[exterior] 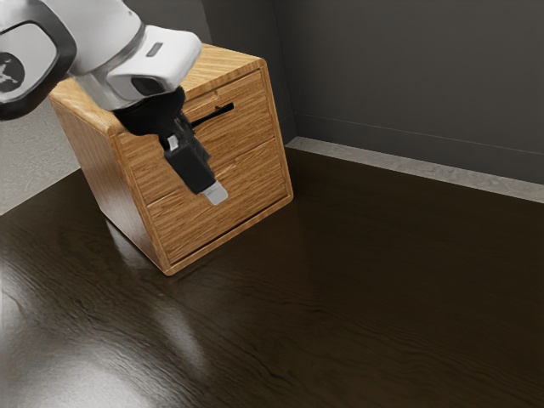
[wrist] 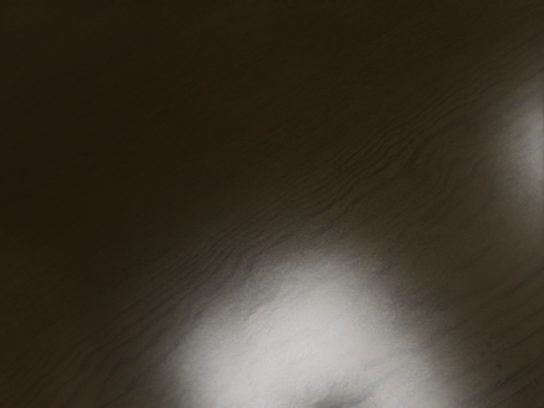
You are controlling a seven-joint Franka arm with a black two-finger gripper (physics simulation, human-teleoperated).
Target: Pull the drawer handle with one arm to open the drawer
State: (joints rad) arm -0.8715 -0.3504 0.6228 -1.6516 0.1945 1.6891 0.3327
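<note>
A dark desk (exterior: 365,306) is spreading out under grey walls, carrying a wooden cabinet (exterior: 242,200). Its top drawer (exterior: 251,119) is sitting flush in the cabinet's front, black handle (exterior: 217,111) untouched. The gripper (exterior: 195,168) is hovering just before that front, fingers (exterior: 217,194) parted and gripping nothing.

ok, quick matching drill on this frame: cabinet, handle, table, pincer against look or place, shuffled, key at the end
Things
1. cabinet
2. handle
3. table
4. pincer

Look or place
A. dark and glossy, with pale reflections
B. light wood grain
C. thin black bar high on the cabinet's front
D. tilted, hanging in front of the cabinet, lower than the bar

Pairs: 1-B, 2-C, 3-A, 4-D
</note>
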